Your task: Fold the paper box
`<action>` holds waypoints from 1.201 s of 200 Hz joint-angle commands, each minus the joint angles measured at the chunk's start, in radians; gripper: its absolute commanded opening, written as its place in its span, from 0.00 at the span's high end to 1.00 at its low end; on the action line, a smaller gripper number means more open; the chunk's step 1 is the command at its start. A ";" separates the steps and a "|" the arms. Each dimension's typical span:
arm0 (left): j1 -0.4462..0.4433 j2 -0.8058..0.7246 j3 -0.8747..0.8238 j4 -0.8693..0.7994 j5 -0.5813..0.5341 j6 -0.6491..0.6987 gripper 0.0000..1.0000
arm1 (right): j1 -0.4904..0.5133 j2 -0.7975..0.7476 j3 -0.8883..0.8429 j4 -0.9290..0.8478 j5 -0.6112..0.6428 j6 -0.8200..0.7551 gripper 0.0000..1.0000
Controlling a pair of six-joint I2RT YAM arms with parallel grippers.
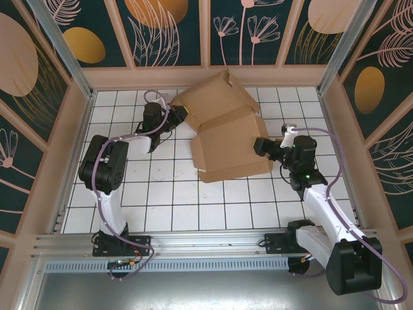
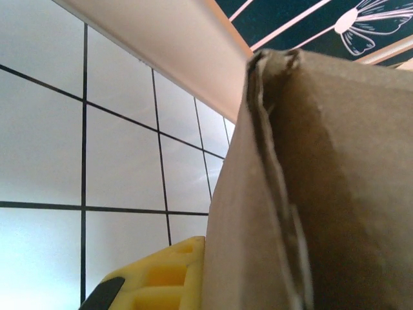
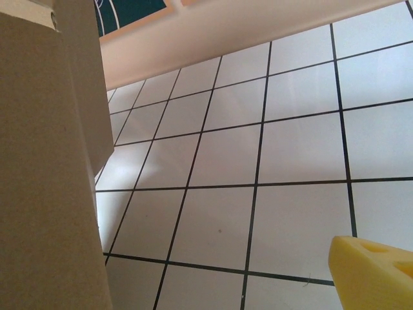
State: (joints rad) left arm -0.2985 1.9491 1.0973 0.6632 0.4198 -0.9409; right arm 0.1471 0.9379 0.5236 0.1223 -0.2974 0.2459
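At the back middle of the tiled table (image 1: 161, 194), overhead view: the brown box (image 1: 226, 135) lies half opened, flaps splayed, one panel lifted toward the rear wall. The left gripper (image 1: 179, 117) sits at the box's left corner, touching it. The right gripper (image 1: 261, 146) sits at the box's right edge, just beside it.

Left wrist view: one yellow finger (image 2: 161, 278) shows low in frame, pressed against the cardboard face to its right. The box (image 2: 335, 194) stands upright against that finger, its corrugated edge showing. The second finger is hidden behind the cardboard. Fingers clenched on the flap.

Right wrist view: a yellow fingertip (image 3: 374, 271) shows at lower right. Bare tiles lie between it and the box (image 3: 45, 194), which rises well to its left. Fingers released, grasping nothing.
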 commanded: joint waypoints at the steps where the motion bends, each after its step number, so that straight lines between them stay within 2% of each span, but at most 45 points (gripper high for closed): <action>1: 0.008 -0.078 0.045 -0.068 0.095 0.008 1.00 | -0.023 -0.034 0.022 0.049 0.004 -0.016 0.08; 22: 0.007 -0.091 0.058 -0.161 0.037 0.080 1.00 | -0.023 -0.078 0.054 0.093 -0.138 -0.071 0.08; 38: 0.007 -0.091 0.058 -0.175 0.019 0.087 1.00 | -0.020 -0.115 0.091 0.099 -0.196 -0.111 0.08; 65: 0.007 -0.092 0.062 -0.178 0.019 0.077 1.00 | -0.021 -0.198 0.136 0.158 -0.167 -0.126 0.08; 86: 0.008 -0.103 0.069 -0.193 0.018 0.090 1.00 | -0.020 -0.201 0.209 0.179 -0.148 -0.108 0.08; 111: 0.007 -0.104 0.078 -0.206 0.023 0.103 1.00 | -0.024 -0.094 0.340 0.168 -0.112 -0.036 0.08; 128: 0.008 -0.104 0.076 -0.191 0.037 0.099 1.00 | -0.024 0.043 0.484 0.060 -0.178 -0.026 0.09; 140: 0.007 -0.104 0.078 -0.191 0.041 0.098 1.00 | -0.024 0.154 0.601 -0.034 -0.254 -0.032 0.14; 155: 0.007 -0.101 0.081 -0.189 0.045 0.097 1.00 | -0.015 0.262 0.691 -0.087 -0.311 -0.037 0.29; 172: 0.008 -0.099 0.087 -0.190 0.043 0.093 1.00 | 0.021 0.326 0.744 -0.104 -0.334 -0.072 0.34; 209: 0.007 -0.101 0.093 -0.189 0.047 0.089 1.00 | 0.153 0.386 0.795 -0.205 -0.239 -0.278 0.37; 240: 0.008 -0.105 0.096 -0.194 0.054 0.093 1.00 | 0.188 0.425 0.820 -0.282 -0.154 -0.349 0.38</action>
State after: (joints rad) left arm -0.2962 1.8835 1.1584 0.4591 0.4458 -0.8528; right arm 0.3180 1.3445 1.2839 -0.0849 -0.5316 0.0067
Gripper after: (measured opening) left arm 0.067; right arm 0.621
